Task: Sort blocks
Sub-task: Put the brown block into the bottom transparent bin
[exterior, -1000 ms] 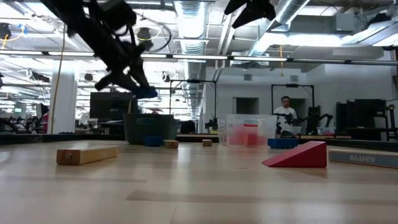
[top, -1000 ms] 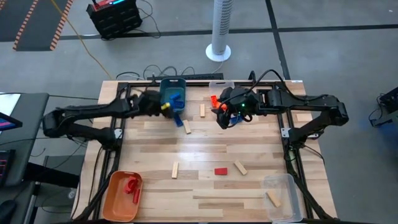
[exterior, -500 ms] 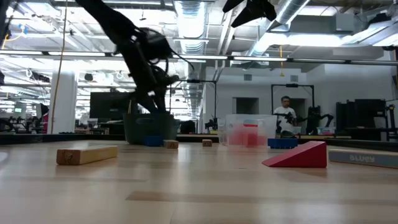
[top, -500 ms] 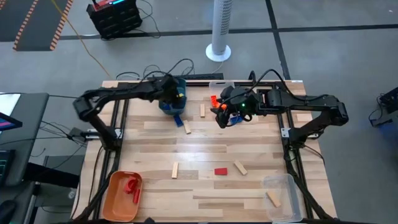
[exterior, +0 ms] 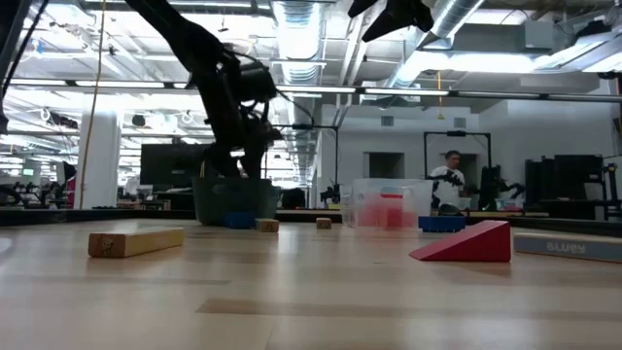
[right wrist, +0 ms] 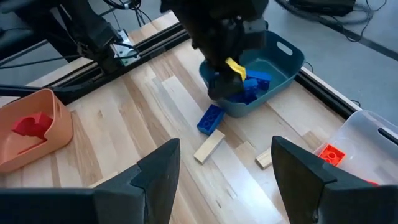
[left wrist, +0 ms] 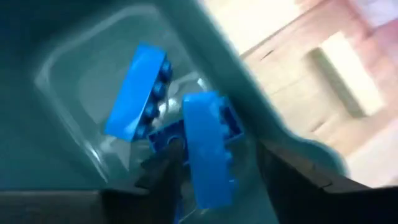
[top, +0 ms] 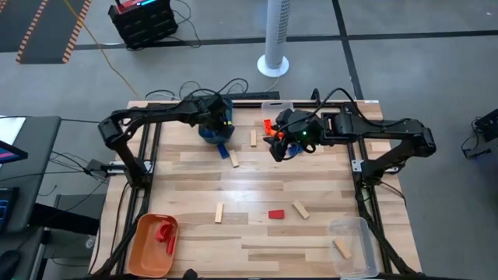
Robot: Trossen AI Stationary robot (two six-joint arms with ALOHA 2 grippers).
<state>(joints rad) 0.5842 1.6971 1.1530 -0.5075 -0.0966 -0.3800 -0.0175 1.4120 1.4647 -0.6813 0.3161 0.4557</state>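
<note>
Left hand (left wrist: 214, 180) open over blue block (left wrist: 208, 152) in teal bin (left wrist: 56, 143).

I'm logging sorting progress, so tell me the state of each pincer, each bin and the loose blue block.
left pincer: open, at the teal bin
right pincer: open, empty, above the table
teal bin: holds blue blocks
orange bin: holds red blocks
near clear bin: holds one wood block
loose blue block: flat on the table beside the teal bin
</note>
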